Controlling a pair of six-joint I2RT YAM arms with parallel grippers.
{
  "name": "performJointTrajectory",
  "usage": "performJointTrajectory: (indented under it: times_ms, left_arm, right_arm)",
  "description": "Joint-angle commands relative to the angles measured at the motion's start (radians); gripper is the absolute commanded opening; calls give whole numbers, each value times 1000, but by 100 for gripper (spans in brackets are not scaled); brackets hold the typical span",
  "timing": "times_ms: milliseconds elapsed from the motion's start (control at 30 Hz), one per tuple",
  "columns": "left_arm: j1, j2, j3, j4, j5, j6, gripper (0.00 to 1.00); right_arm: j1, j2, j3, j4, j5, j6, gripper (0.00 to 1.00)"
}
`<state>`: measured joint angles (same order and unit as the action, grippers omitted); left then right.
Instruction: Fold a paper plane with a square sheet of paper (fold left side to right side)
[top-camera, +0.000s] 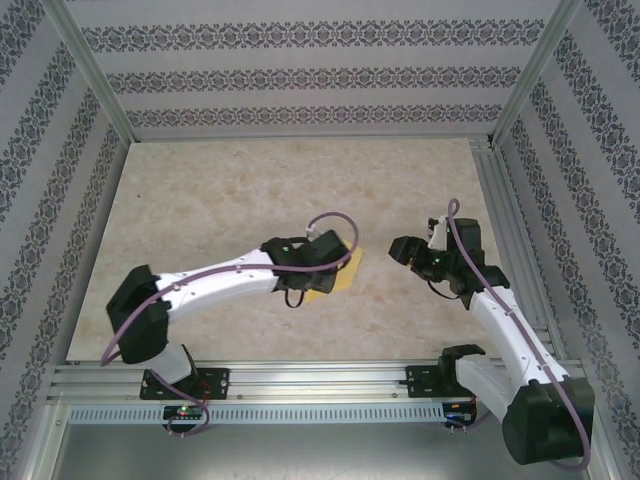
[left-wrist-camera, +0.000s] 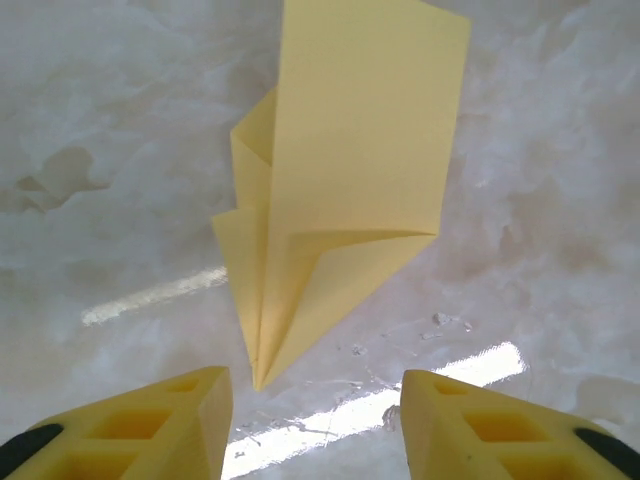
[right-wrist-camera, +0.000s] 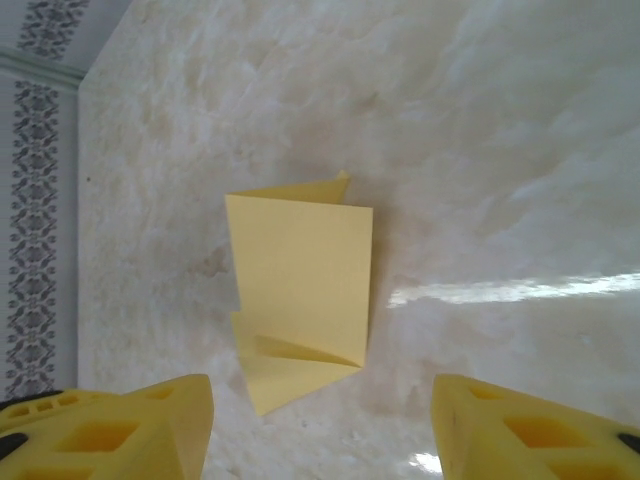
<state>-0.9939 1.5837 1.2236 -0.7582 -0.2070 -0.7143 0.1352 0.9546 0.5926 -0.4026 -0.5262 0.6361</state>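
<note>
On table (top-camera: 250, 190), near middle and slightly toward near edge: folded paper (top-camera: 345, 272), lies flat. Directly over its left part: left gripper (left-wrist-camera: 315, 400), with the paper's pointed end just ahead of the gap between the fingers (left-wrist-camera: 170, 420). To the right of the paper, apart from it and turned toward it: right gripper (right-wrist-camera: 322, 405).

Matt yellow paper plane (left-wrist-camera: 350, 180) on glossy marbled tabletop (left-wrist-camera: 120, 230)

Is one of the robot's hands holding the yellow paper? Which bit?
Neither. The left hand and the right hand are both open, and the folded yellow paper lies on the table, gripped by nothing.
</note>
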Motion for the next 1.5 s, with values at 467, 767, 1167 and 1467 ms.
performJointTrajectory:
  times_ms: [467, 767, 1167, 1467]
  left_arm:
    - [179, 117, -139, 290, 286, 42, 76]
    - [182, 196, -148, 332, 351, 56, 75]
    - [216, 199, -194, 418, 420, 74, 38]
    - [287, 137, -318, 607, 576, 47, 19]
  right_arm:
    - [263, 249, 28, 176, 129, 115, 63]
    - [266, 260, 30, 166, 140, 102, 64]
    - [267, 282, 36, 163, 128, 89, 64]
    - [267, 292, 21, 228, 72, 112, 64]
